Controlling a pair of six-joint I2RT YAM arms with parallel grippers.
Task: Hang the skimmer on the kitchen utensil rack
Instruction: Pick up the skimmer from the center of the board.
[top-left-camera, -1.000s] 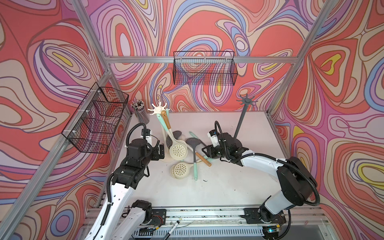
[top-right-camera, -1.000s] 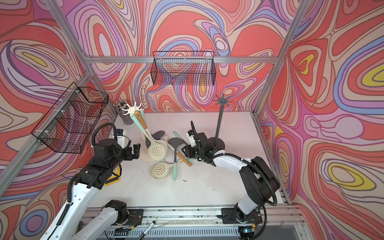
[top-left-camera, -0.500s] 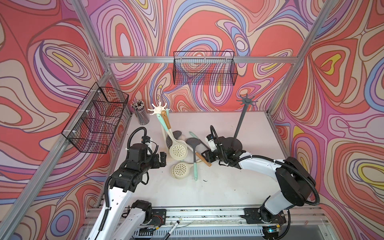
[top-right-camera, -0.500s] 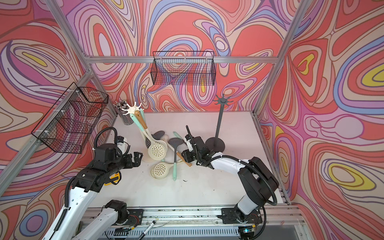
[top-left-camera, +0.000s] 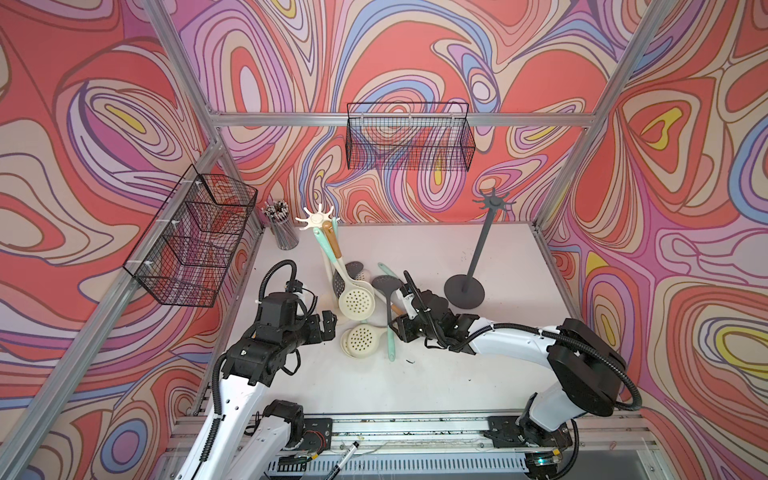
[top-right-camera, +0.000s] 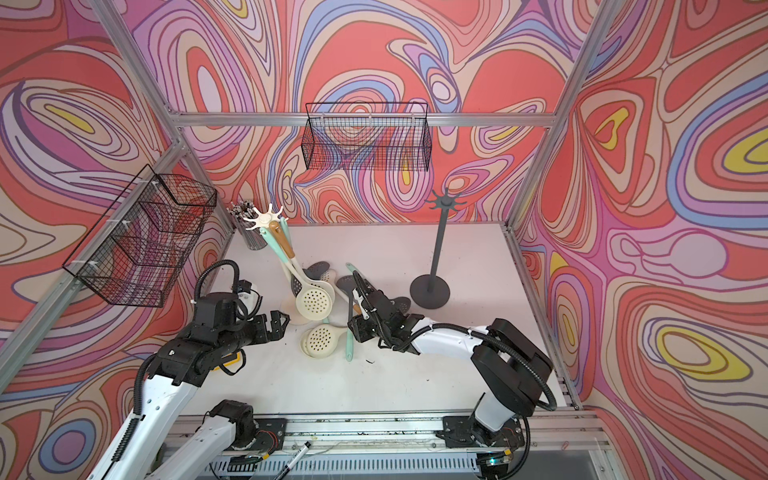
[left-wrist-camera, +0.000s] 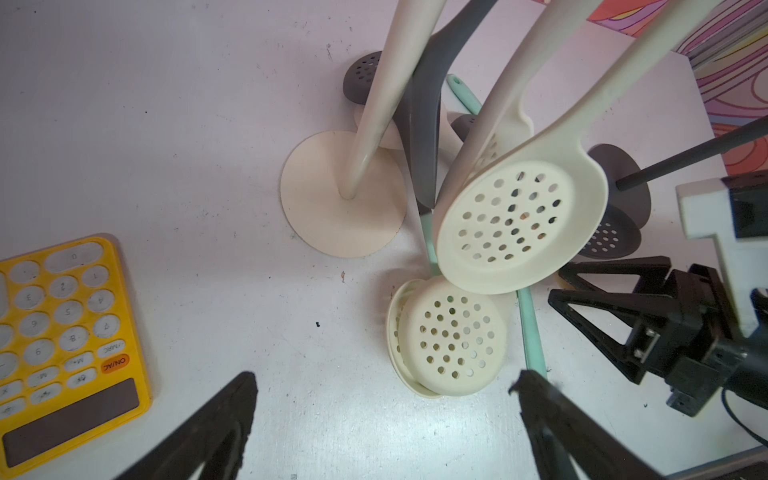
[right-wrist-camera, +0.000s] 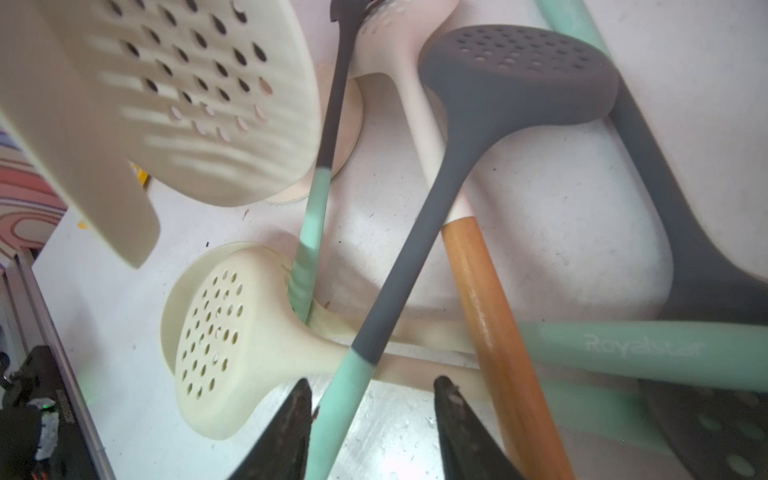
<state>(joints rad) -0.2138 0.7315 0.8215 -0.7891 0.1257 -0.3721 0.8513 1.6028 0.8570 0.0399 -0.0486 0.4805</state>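
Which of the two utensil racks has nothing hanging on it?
The dark grey rack; its hooks are bare, while the cream rack carries several utensils.

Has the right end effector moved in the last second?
Yes. In a top view, the right end effector has pulled away from the dark rack's base, which it overlapped before, toward the front rail.
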